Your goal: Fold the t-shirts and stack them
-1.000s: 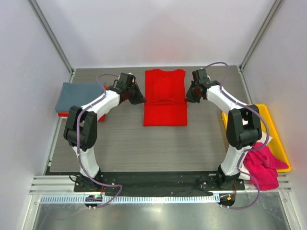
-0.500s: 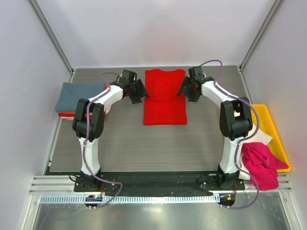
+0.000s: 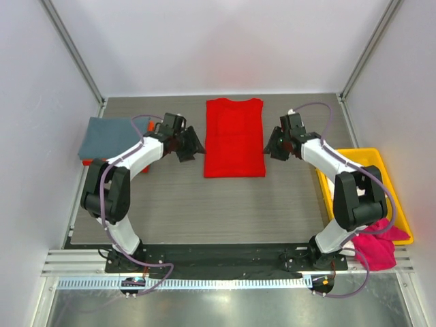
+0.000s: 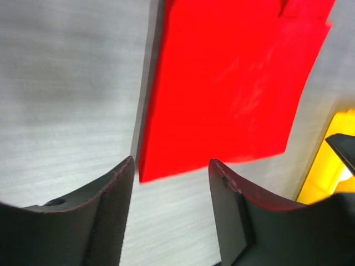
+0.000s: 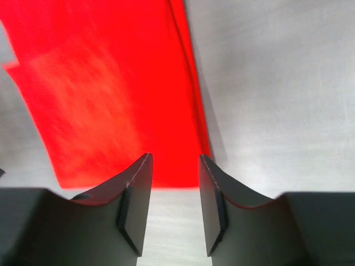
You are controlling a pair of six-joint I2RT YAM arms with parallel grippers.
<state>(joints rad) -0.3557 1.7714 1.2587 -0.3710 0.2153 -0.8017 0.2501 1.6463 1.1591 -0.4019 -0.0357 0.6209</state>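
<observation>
Left gripper [image 3: 189, 146] & right gripper [image 3: 272, 147] flanked the red t-shirt [image 3: 234, 139], jaws open, holding nothing. I judged the fold needed both near corners pinched together, lifted evenly.

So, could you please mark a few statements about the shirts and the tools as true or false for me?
1. The red shirt lies flat between the two tools. True.
2. The left tool is shut on the red shirt. False: it is open and holds nothing, by the shirt's left edge.
3. The right tool is open. True.
4. The pink shirt is stacked on the grey shirt. False: it lies bunched at the near end of the tray on the right, while the grey shirt is far off on the left.
5. The grey shirt is in the tray. False: it lies on the table's left side.
</observation>
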